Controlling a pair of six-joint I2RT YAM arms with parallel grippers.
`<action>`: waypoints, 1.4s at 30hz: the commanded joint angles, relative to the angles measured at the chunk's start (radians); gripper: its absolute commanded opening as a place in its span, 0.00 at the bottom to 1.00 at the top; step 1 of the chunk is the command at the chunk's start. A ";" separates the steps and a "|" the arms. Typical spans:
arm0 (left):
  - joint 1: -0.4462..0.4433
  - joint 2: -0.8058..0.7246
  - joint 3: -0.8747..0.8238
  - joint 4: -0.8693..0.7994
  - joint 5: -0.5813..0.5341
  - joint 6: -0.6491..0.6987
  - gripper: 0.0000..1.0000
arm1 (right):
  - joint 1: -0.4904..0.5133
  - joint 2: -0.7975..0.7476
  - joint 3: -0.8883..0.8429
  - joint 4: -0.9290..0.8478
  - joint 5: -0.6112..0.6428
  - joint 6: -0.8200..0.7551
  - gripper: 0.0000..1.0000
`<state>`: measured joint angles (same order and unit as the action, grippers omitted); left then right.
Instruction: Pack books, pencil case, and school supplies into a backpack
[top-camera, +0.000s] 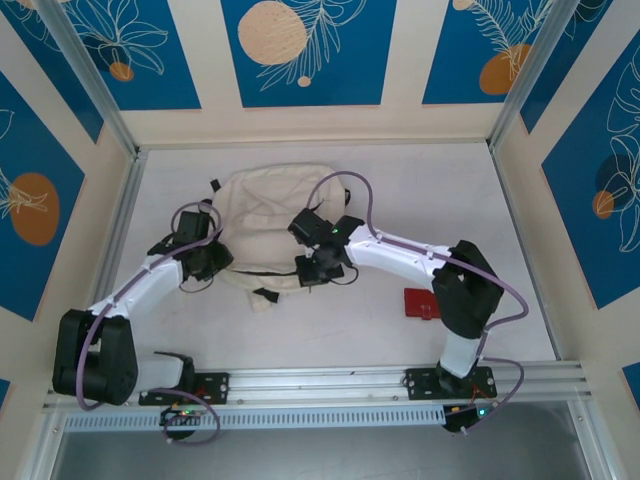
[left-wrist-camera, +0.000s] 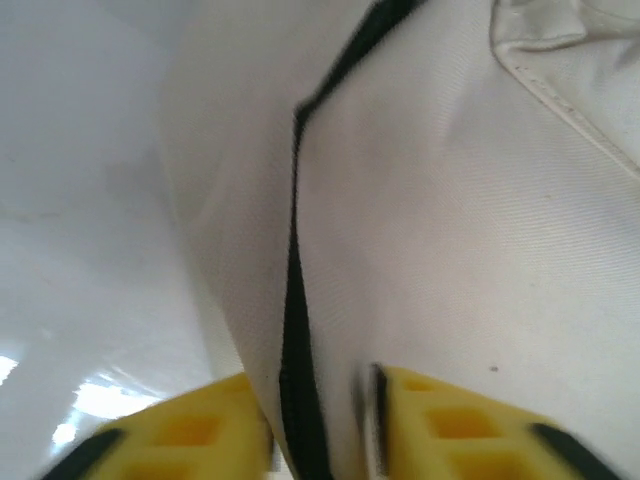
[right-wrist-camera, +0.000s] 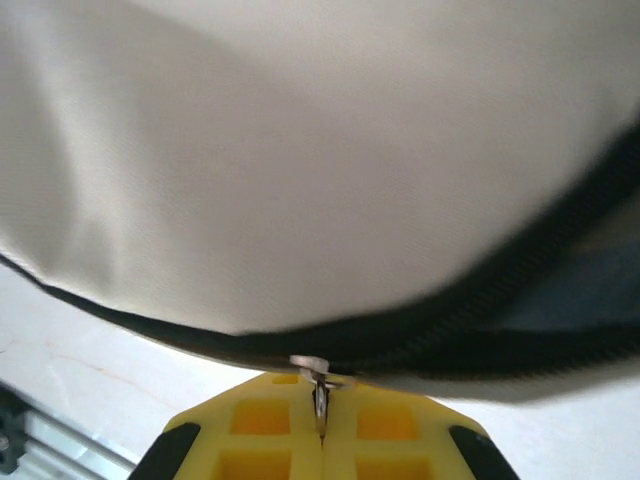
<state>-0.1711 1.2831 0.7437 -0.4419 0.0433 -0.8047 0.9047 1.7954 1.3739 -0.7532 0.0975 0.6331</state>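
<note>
The cream-white backpack (top-camera: 262, 205) lies flat in the middle of the table. At its near left corner my left gripper (top-camera: 205, 262) stands open, its yellow fingers (left-wrist-camera: 190, 435) either side of a fold of backpack cloth (left-wrist-camera: 470, 220) and its black zipper line (left-wrist-camera: 293, 300). My right gripper (top-camera: 315, 268) is at the bag's near edge, shut on the metal zipper pull (right-wrist-camera: 313, 365) under the black zipper (right-wrist-camera: 480, 310). The dark-red pencil case (top-camera: 420, 303) lies on the table beside the right arm, apart from both grippers. The books are out of view.
A black strap buckle (top-camera: 265, 296) pokes out from the bag's near edge. Metal rails (top-camera: 330, 380) run along the near side, and framed walls close in the white table (top-camera: 450, 190) on the left, back and right.
</note>
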 joint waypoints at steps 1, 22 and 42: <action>0.017 -0.045 0.012 -0.062 0.024 0.006 0.54 | 0.043 0.070 0.089 0.042 -0.156 -0.057 0.00; 0.012 -0.048 -0.156 0.126 0.247 -0.174 0.35 | 0.126 0.223 0.294 -0.045 -0.137 -0.063 0.00; 0.012 -0.056 -0.114 0.001 0.068 -0.072 0.04 | -0.091 0.225 0.272 -0.200 0.097 -0.114 0.00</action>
<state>-0.1734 1.2312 0.6079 -0.3424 0.2214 -0.9226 0.8852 2.0266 1.6150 -0.8204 0.0643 0.5373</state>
